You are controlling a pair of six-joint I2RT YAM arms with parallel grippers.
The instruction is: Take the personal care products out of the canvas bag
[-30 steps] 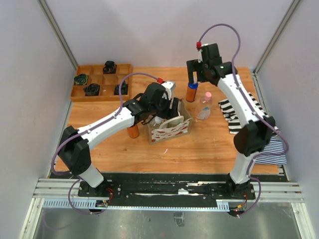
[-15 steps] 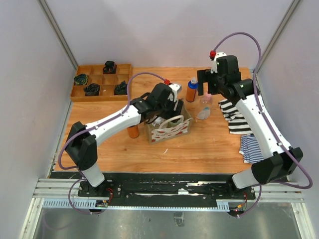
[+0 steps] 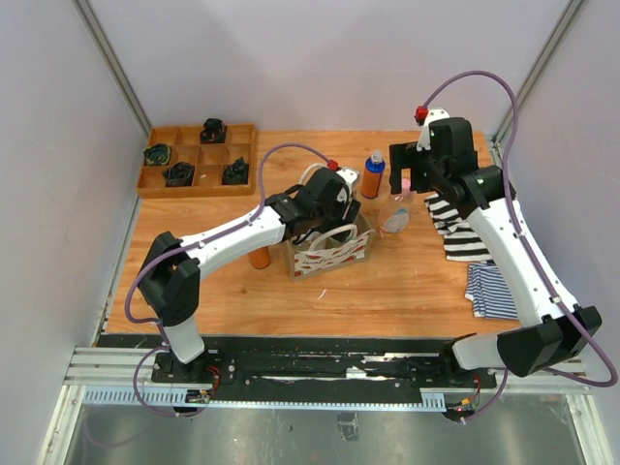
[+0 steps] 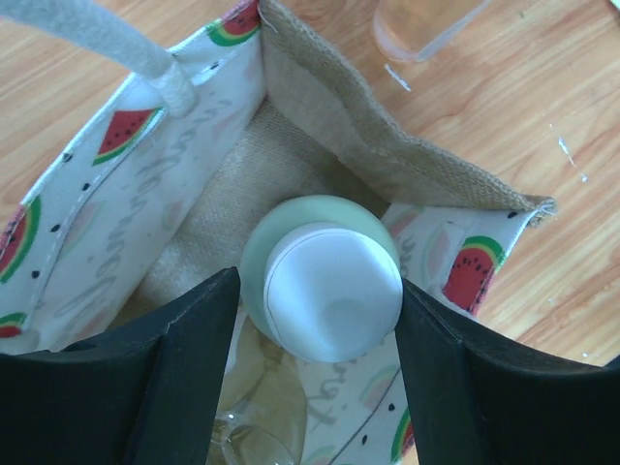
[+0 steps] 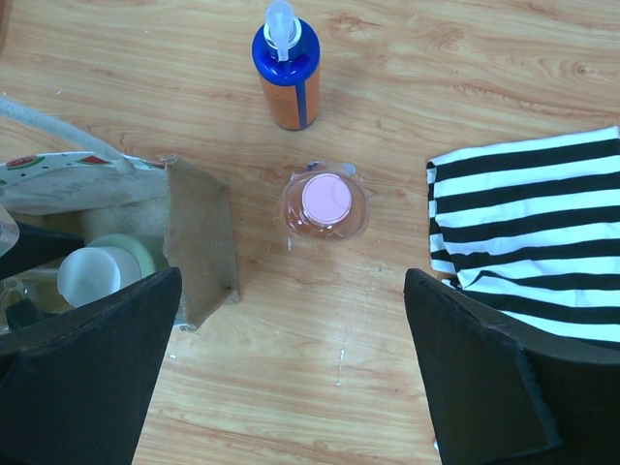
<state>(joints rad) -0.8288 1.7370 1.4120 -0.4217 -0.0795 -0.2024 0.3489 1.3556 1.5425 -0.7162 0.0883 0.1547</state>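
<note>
- Black fingers of the left gripper reach down inside the canvas bag, one on each side of a pale green bottle with a white cap. They look pressed against its sides, so I judge it gripped but not yet lifted out
- Beneath that bottle, low in the bag, a clear glassy item shows, cropped too much to name
- The right gripper hangs with its jaws spread wide and nothing between them, over bare table just beside the pink-capped bottle
- Done so far, going by where things lie: three products stand upright on the wood outside the bag. They are the pink-capped bottle, the blue-capped amber bottle beyond it, and another amber bottle close to the bag's left side
- Left to do, as I judge it: lift the green bottle out and set it down, then fetch the glassy item, so the job is past halfway but not finished
- The left wrist view alone shows the bag's floor and how the fingers sit on the bottle. From above, the arm covers all of that
- The right wrist view gives the caps from straight above, the bag's open corner and the striped cloth off to the side
- Only the top view takes in the amber bottle left of the bag, the wooden tray at the far left corner and both arms at once
</note>
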